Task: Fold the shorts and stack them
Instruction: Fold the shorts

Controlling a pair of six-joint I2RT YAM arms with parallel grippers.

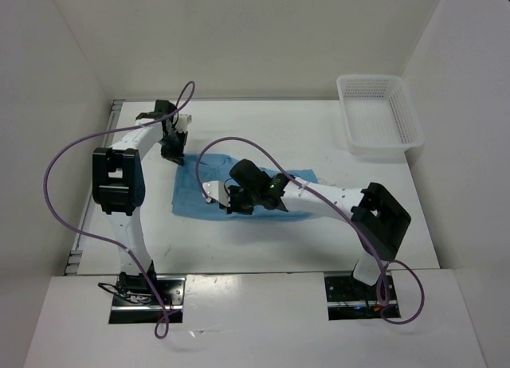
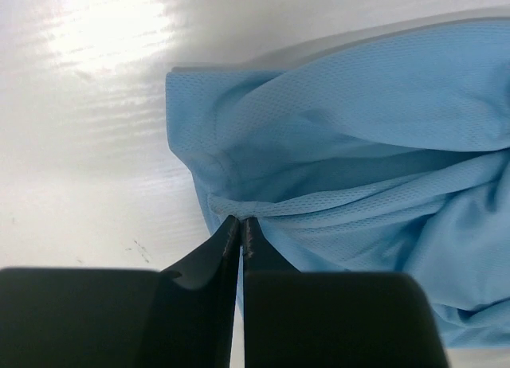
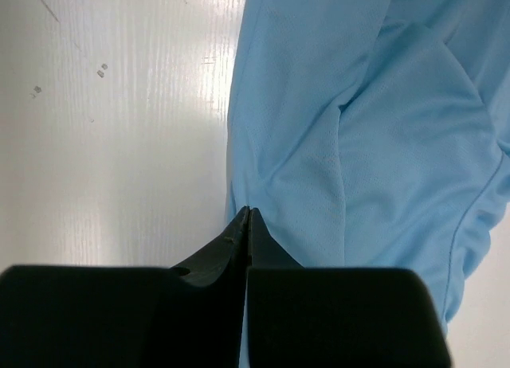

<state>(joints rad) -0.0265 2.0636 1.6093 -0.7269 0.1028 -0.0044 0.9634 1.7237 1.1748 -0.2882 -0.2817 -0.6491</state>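
- The shorts (image 1: 195, 194) lie rumpled mid-table, with the basket (image 1: 378, 113) well apart at two o'clock.
- Left gripper (image 2: 241, 221) is clamped tight on a fabric ridge at their ten-o'clock corner.
- Right gripper (image 3: 249, 213), fully closed, seemingly pinches the seven-o'clock hem. The paired grips suit lifting a fold.

Shorts (image 2: 358, 105): fine mesh-knit cloth, matt. Table (image 2: 96, 105): glossy, smooth.

A white table (image 1: 263, 240) carries blue shorts (image 1: 191, 194) and a mesh basket (image 1: 381, 149).
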